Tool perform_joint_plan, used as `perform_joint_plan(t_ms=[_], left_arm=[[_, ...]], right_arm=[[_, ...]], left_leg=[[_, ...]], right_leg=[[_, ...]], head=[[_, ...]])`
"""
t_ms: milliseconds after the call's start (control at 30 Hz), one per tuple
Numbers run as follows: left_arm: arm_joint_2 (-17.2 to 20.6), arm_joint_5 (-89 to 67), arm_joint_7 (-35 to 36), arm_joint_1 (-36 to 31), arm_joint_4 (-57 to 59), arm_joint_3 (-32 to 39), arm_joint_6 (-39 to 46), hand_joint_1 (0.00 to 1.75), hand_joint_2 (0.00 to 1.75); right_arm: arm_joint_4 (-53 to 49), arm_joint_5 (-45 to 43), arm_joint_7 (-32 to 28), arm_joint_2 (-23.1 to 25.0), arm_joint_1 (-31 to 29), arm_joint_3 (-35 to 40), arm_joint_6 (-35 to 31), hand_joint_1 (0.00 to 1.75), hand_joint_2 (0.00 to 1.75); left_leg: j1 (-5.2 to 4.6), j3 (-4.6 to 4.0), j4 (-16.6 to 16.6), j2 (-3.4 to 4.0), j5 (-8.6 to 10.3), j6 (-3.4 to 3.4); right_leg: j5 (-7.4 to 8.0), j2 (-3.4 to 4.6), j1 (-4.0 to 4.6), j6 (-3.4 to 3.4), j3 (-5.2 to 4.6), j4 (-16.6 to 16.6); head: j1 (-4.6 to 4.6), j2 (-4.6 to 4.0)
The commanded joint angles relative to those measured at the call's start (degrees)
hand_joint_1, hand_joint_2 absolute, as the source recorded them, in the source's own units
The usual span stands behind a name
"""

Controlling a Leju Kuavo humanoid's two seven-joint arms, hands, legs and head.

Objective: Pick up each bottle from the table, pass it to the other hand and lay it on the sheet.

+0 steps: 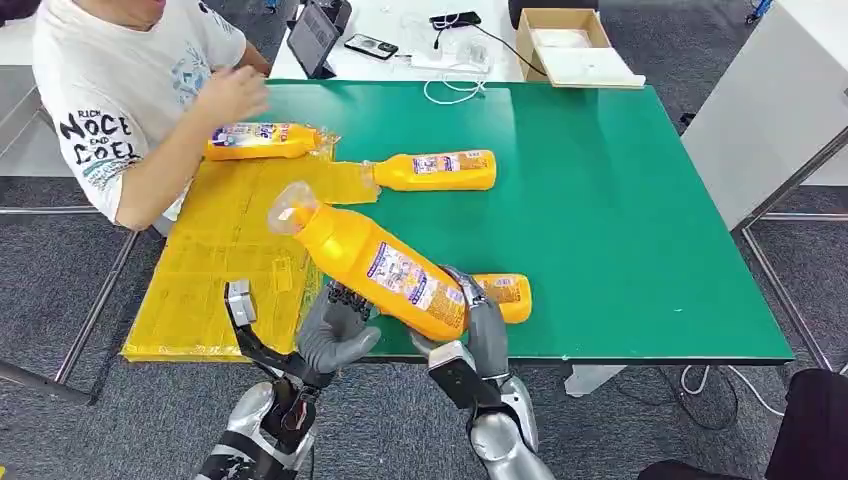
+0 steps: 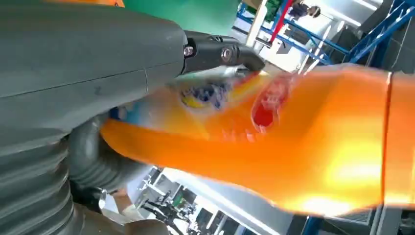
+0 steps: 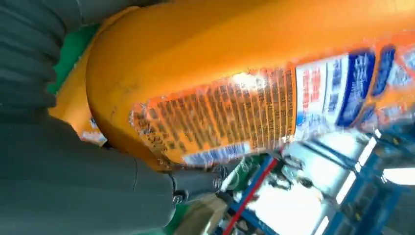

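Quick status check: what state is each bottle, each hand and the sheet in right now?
Held bottle: off the table, tilted, gripped at its base.
Right hand: holds the bottle's base.
Left hand: at the bottle's middle, grip unclear.
Far bottle: lying on the sheet.
Middle bottle: lying, neck at the sheet's edge.
Near bottle: lying on the table.

Four orange bottles with printed labels, and a yellow sheet spread flat over the left end of the green worktop. Held bottle: raised over the front edge, tilted, clear cap end pointing up and toward the sheet, base low on the right. Second bottle lies on its side at the sheet's far edge. Third bottle lies on its side on the bare worktop, neck end just at the sheet's far right corner. Fourth bottle lies near the front edge, largely hidden behind the held one.
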Motion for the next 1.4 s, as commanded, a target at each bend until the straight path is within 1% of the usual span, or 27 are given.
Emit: perform_joint_plan(t_ms=[33, 67, 167, 200, 233, 267, 300, 333, 367, 467, 500, 567, 600, 667, 700, 800, 967, 1000, 1033, 1067, 1100, 1133, 1167, 1233, 1267, 1367, 1400], left_arm=[[1.6, -0.79, -0.09, -2.26, 3.66, -2.09, -0.69, 0.0, 1.75], [1.56, -0.86, -0.09, -2.29, 3.75, -2.08, -0.72, 0.0, 1.75], [1.4, -1.29, 0.0, -2.56, 4.29, -2.23, -0.71, 0.0, 1.75], [1.37, -1.41, 0.06, -2.66, 4.59, -2.23, -0.56, 0.0, 1.75], [1.31, -1.52, 0.14, -2.77, 4.83, -2.24, -0.4, 0.0, 1.75], [1.26, -1.82, 0.34, -3.15, 5.56, -2.36, -0.08, 0.0, 1.75], [1.13, -1.99, 0.48, -3.45, 6.12, -2.38, 0.23, 0.0, 1.75], [1.13, -1.99, 0.48, -3.45, 6.12, -2.38, 0.23, 0.0, 1.75], [1.07, -2.13, 0.58, -3.68, 6.57, -2.45, 0.37, 0.0, 1.75], [1.07, -2.13, 0.58, -3.68, 6.57, -2.45, 0.37, 0.0, 1.75], [1.07, -2.13, 0.58, -3.68, 6.57, -2.45, 0.37, 0.0, 1.75], [1.05, -2.21, 0.63, -3.77, 6.71, -2.48, 0.45, 0.0, 1.75], [1.02, -2.21, 0.67, -3.88, 6.82, -2.52, 0.4, 0.0, 1.75], [0.89, -1.84, 0.66, -4.09, 7.17, -2.49, 0.02, 0.0, 1.75], [0.83, -1.75, 0.7, -4.2, 7.33, -2.44, 0.07, 0.0, 1.75], [0.74, -1.8, 0.71, -4.55, 7.59, -2.38, 0.37, 0.0, 1.75], [-0.1, -4.32, -1.08, -4.18, 6.34, -0.83, 3.96, 0.0, 1.75], [-0.42, -5.58, -1.72, -4.05, 5.73, -0.55, 5.82, 0.0, 1.75], [-0.64, -7.05, -2.37, -3.94, 5.01, -0.4, 7.2, 0.1, 1.75], [-1.05, -7.06, -2.3, -3.83, 4.46, 0.07, 7.63, 0.42, 1.75], [-1.37, -7.05, -2.31, -3.7, 3.9, 0.49, 8.13, 1.47, 1.75], [-1.79, -6.49, -2.23, -3.59, 3.6, 1.08, 8.54, 1.75, 1.75], [-2.01, -6.22, -2.29, -3.45, 3.02, 1.38, 8.83, 1.75, 1.75], [-2.3, -5.74, -2.28, -3.21, 2.35, 1.8, 9.32, 1.75, 1.75], [-2.35, -5.57, -2.21, -3.17, 2.29, 1.87, 9.39, 1.75, 1.75], [-2.35, -5.57, -2.21, -3.17, 2.29, 1.87, 9.39, 1.75, 1.75], [-2.4, -5.43, -2.18, -3.15, 2.39, 1.98, 9.53, 1.75, 1.75]], right_arm=[[18.52, 6.41, 4.18, 0.63, -6.56, 8.22, 2.51, 1.75, 1.75], [20.59, 7.11, 4.59, 0.91, -7.08, 9.18, 2.78, 1.75, 1.75], [25.57, 8.82, 5.79, 2.01, -8.47, 11.34, 3.43, 1.75, 1.75], [26.24, 9.45, 5.88, 2.14, -8.79, 11.84, 3.02, 1.75, 1.75], [26.72, 9.74, 5.95, 2.32, -8.98, 12.15, 2.94, 1.75, 1.75], [27.15, 10.06, 5.84, 2.59, -9.29, 12.71, 3.07, 1.75, 1.75], [27.48, 10.71, 6.09, 2.73, -9.45, 13.33, 2.85, 1.75, 1.75], [27.48, 10.71, 6.09, 2.73, -9.45, 13.33, 2.85, 1.75, 1.75], [27.63, 10.84, 6.3, 2.96, -9.51, 13.52, 2.78, 1.75, 1.75], [27.63, 10.84, 6.3, 2.96, -9.51, 13.52, 2.78, 1.75, 1.75], [27.63, 10.84, 6.3, 2.96, -9.51, 13.52, 2.78, 1.75, 1.75], [27.9, 11.18, 6.39, 2.83, -9.66, 13.94, 2.97, 1.75, 1.75], [28.09, 11.47, 6.53, 2.85, -9.73, 14.21, 2.9, 1.75, 1.75], [28.63, 11.73, 6.57, 3.0, -9.84, 14.67, 3.01, 1.75, 1.75], [28.9, 11.69, 6.53, 3.06, -9.88, 14.88, 3.35, 1.75, 1.75], [29.87, 12.06, 6.57, 3.21, -9.36, 15.68, 3.56, 1.75, 1.75], [30.18, 10.19, 6.14, 3.18, -9.34, 15.51, 3.81, 1.75, 1.75], [29.74, 9.66, 6.11, 3.12, -9.12, 15.26, 3.94, 1.75, 1.75], [29.36, 9.44, 6.21, 2.99, -8.95, 15.25, 4.08, 1.75, 1.75], [29.08, 9.41, 6.37, 2.89, -8.77, 15.31, 3.97, 1.75, 1.75], [28.88, 9.23, 6.46, 2.8, -8.64, 15.29, 4.07, 1.75, 1.75], [28.84, 9.25, 6.53, 2.74, -8.6, 15.36, 4.02, 1.75, 1.75], [28.85, 9.14, 6.51, 2.68, -8.58, 15.36, 4.07, 1.75, 1.75], [28.94, 9.08, 6.48, 2.67, -8.58, 15.39, 3.99, 1.75, 1.75], [28.96, 9.04, 6.45, 2.66, -8.56, 15.38, 3.99, 1.75, 1.75], [28.96, 9.04, 6.45, 2.66, -8.56, 15.38, 3.99, 1.75, 1.75], [29.03, 9.02, 6.44, 2.65, -8.58, 15.4, 4.01, 1.75, 1.75]], left_leg=[[0.02, 0.35, -0.08, 0.15, -0.09, 0.02], [0.04, 0.5, -0.08, 0.22, -0.14, 0.03], [0.05, 0.31, -0.08, 0.15, -0.07, 0.01], [0.04, 0.49, -0.1, 0.17, -0.13, 0.03], [0.05, 0.24, -0.04, 0.1, -0.06, 0.01], [0.05, 0.46, -0.06, 0.07, -0.14, 0.03], [0.07, 0.19, -0.03, 0.04, -0.04, 0.02], [0.06, 0.16, -0.03, 0.03, -0.04, 0.02], [0.06, 0.37, -0.03, 0.05, -0.12, 0.04], [0.03, 0.11, -0.03, -0.02, -0.02, 0.02], [0.06, 0.28, -0.02, -0.06, -0.09, 0.03], [0.04, 0.15, -0.02, -0.03, -0.04, 0.02], [0.06, 0.34, 0.0, -0.05, -0.13, 0.04], [0.04, 0.12, -0.02, -0.02, -0.03, 0.01], [0.07, 0.3, 0.0, -0.04, -0.11, 0.03], [0.06, 0.21, 0.0, -0.08, -0.07, 0.02], [0.06, 0.09, -0.01, -0.07, -0.02, 0.01], [0.06, 0.22, 0.0, -0.11, -0.08, 0.03], [0.08, 0.2, 0.02, -0.12, -0.09, 0.03], [0.07, 0.11, 0.01, -0.12, -0.04, 0.03], [0.08, 0.26, 0.04, -0.16, -0.12, 0.04], [0.09, 0.14, 0.03, -0.15, -0.07, 0.03], [0.09, 0.28, 0.05, -0.2, -0.14, 0.05], [0.05, 0.05, 0.01, -0.08, -0.03, 0.02], [0.1, 0.23, 0.05, -0.09, -0.13, 0.04], [0.08, 0.11, 0.01, -0.1, -0.05, 0.02], [0.08, 0.29, 0.03, -0.18, -0.12, 0.04]], right_leg=[[-0.04, 0.07, 0.06, -0.14, 0.31, -0.09], [-0.07, 0.1, 0.09, -0.19, 0.45, -0.12], [-0.03, 0.07, 0.08, -0.12, 0.26, -0.11], [-0.09, 0.06, 0.09, -0.17, 0.42, -0.13], [-0.04, 0.04, 0.07, -0.1, 0.19, -0.07], [-0.13, -0.04, 0.09, -0.18, 0.42, -0.08], [-0.04, -0.04, 0.08, -0.1, 0.14, -0.07], [-0.04, -0.04, 0.07, -0.08, 0.11, -0.07], [-0.12, -0.06, 0.08, -0.15, 0.31, -0.07], [-0.05, -0.08, 0.03, -0.08, 0.06, -0.04], [-0.13, -0.16, 0.08, -0.14, 0.26, -0.05], [-0.07, -0.1, 0.04, -0.1, 0.1, -0.04], [-0.17, -0.16, 0.08, -0.16, 0.32, -0.03], [-0.06, -0.09, 0.04, -0.09, 0.06, -0.03], [-0.15, -0.15, 0.1, -0.17, 0.27, -0.04], [-0.12, -0.17, 0.08, -0.13, 0.18, -0.03], [-0.07, -0.13, 0.06, -0.09, 0.04, -0.03], [-0.14, -0.18, 0.07, -0.13, 0.19, -0.02], [-0.14, -0.19, 0.1, -0.14, 0.19, -0.03], [-0.1, -0.18, 0.08, -0.11, 0.09, -0.03], [-0.19, -0.25, 0.1, -0.15, 0.25, -0.01], [-0.13, -0.21, 0.09, -0.12, 0.13, -0.02], [-0.21, -0.29, 0.12, -0.17, 0.3, -0.01], [-0.07, -0.13, 0.05, -0.08, 0.02, -0.03], [-0.16, -0.17, 0.12, -0.14, 0.23, -0.02], [-0.1, -0.18, 0.08, -0.11, 0.07, -0.03], [-0.21, -0.3, 0.1, -0.17, 0.29, -0.02]], head=[[0.0, 0.0], [0.0, 0.0], [0.0, 0.0], [0.0, 0.0], [0.0, 0.0], [-0.02, 0.0], [0.0, 0.0], [-0.02, 0.0], [0.02, 0.0], [0.0, 0.0], [0.02, 0.0], [-0.02, 0.0], [0.02, 0.0], [0.0, 0.0], [0.0, 0.0], [0.0, 0.0], [-0.02, 0.0], [0.0, 0.0], [0.0, 0.0], [0.0, 0.0], [-0.02, 0.0], [0.0, 0.0], [0.0, 0.0], [0.0, 0.0], [0.02, 0.0], [0.0, 0.0], [0.0, 0.0]])
